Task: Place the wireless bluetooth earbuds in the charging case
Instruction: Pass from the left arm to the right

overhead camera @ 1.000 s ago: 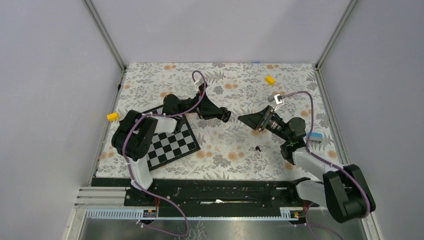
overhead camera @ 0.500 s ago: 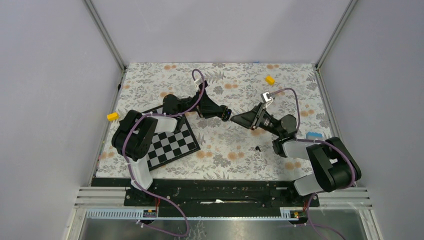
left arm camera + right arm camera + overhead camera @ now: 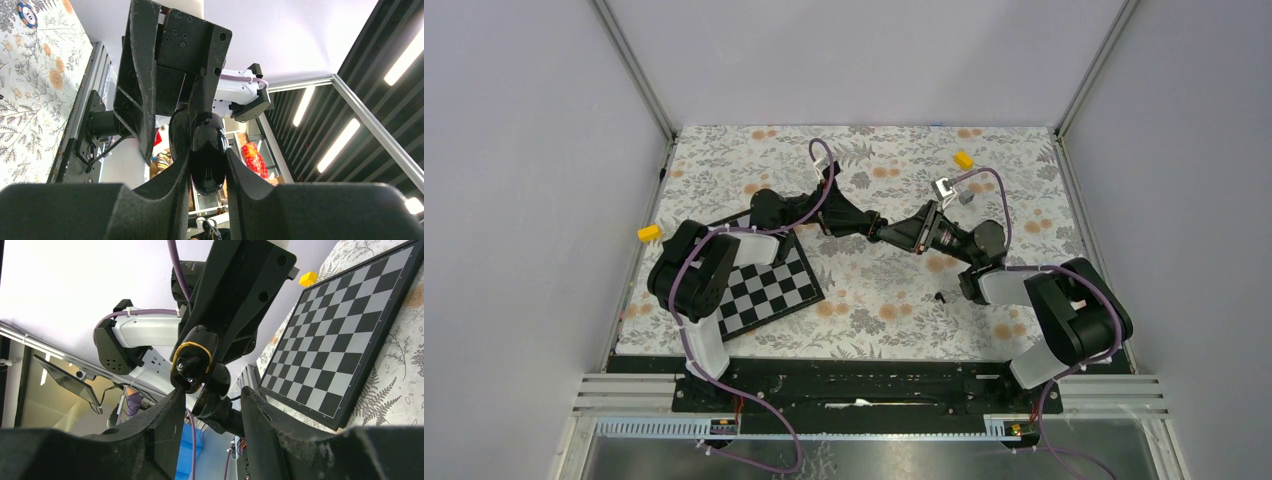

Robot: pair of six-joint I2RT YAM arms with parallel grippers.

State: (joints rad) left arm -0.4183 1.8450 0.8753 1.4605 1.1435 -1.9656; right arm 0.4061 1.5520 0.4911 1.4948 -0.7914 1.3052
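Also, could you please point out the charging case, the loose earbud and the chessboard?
charging case (image 3: pixel 206 156): left wrist view, on its glossy black shell.
loose earbud (image 3: pixel 940 296): top external view, on the tiny bud's middle.
chessboard (image 3: pixel 774 285): top external view, on its central squares.

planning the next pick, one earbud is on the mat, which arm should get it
Right. The left gripper is shut on the charging case. The right gripper is open with nothing in it, and the earbud lies beside the right arm.
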